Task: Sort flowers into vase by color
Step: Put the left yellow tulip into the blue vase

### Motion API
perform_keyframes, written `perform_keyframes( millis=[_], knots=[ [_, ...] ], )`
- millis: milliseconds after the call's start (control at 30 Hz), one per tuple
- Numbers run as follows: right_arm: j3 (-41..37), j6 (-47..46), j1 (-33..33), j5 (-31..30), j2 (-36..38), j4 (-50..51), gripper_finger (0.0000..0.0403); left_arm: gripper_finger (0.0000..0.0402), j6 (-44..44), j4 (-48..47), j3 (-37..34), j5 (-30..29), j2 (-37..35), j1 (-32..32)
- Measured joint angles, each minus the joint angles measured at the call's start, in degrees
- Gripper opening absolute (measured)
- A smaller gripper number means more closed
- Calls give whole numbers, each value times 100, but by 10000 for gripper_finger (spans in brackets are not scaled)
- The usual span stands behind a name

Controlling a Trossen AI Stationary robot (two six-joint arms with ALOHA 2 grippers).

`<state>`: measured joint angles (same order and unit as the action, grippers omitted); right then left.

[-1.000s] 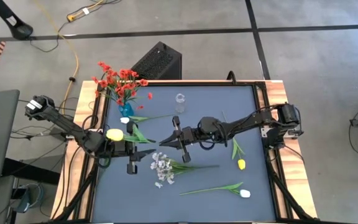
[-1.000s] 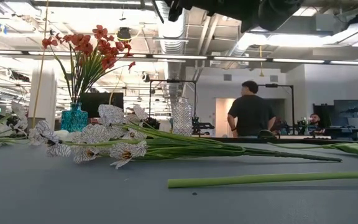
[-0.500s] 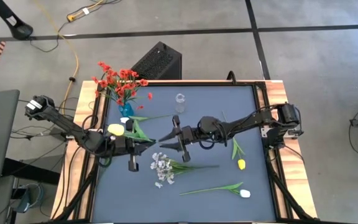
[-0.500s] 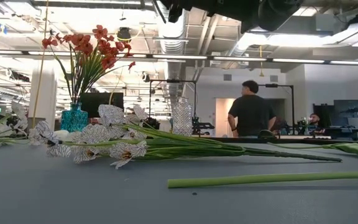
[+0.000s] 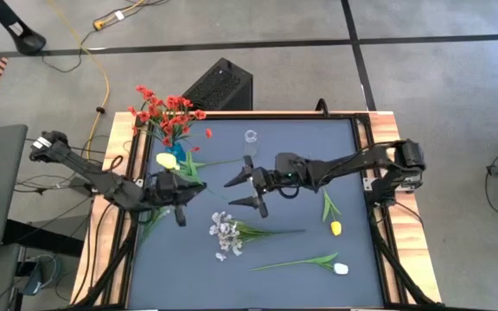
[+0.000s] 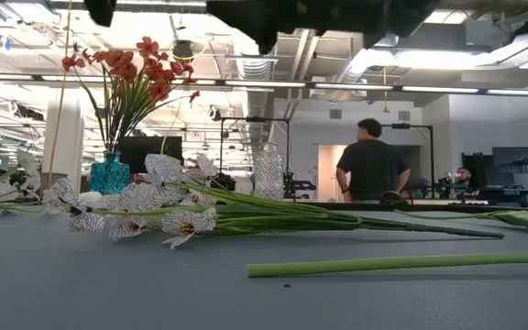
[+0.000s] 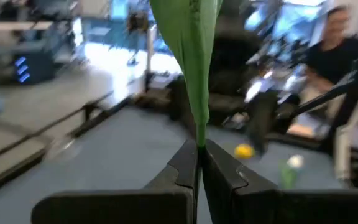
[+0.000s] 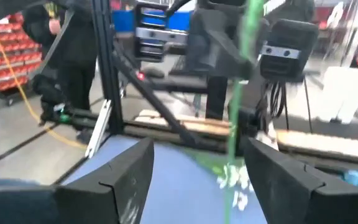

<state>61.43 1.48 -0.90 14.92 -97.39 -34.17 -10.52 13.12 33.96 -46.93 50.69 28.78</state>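
A yellow tulip (image 5: 167, 161) with green leaves (image 5: 190, 180) is in my shut left gripper (image 5: 193, 192), its bud close by the blue vase (image 5: 174, 154) of red flowers (image 5: 164, 111). My right gripper (image 5: 245, 190) stands open mid-table, just right of the tulip. In its wrist view the green stem (image 8: 241, 68) shows in the gap ahead, and neither finger touches it. A clear glass vase (image 5: 251, 138) stands farther back. A white spray (image 5: 225, 233), a second yellow tulip (image 5: 336, 227) and a white tulip (image 5: 341, 269) lie on the mat. My left gripper pinches the yellow tulip between its two fingers, on the green stalk just where a broad leaf narrows (image 7: 198, 138). The leaf rises straight out past the fingertips (image 7: 188, 163). In the high view the bud lies to the far left of the gripper.
Another stem (image 5: 219, 161) lies on the mat between the two vases. A long bare stem (image 6: 383, 264) lies near the front edge in the low view. A person (image 6: 369, 165) stands in the room behind. Black frame rails (image 5: 379, 216) edge the table.
My left gripper has shut on the yellow tulip's stalk, and my right gripper has opened and let it go. The left gripper has then carried the tulip toward the far edge, so its bud is now beside the blue vase. The right gripper has drawn back slightly.
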Motion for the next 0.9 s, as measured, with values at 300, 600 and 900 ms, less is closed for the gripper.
perform_keyframes(
  millis=[300, 600, 900],
  knots=[
    [0, 48, 147, -2, 1067, 2435, 279, 0, -1763, -2667, -3, -196, -108, -829],
    [0, 65, 132, -231, 1275, 2990, 279, 0, -1297, -3267, -3, -322, -1258, -1165],
    [0, 221, 148, -240, 1181, 3060, 279, 0, -796, -4207, -3, -1216, -2325, -1163]
  ],
)
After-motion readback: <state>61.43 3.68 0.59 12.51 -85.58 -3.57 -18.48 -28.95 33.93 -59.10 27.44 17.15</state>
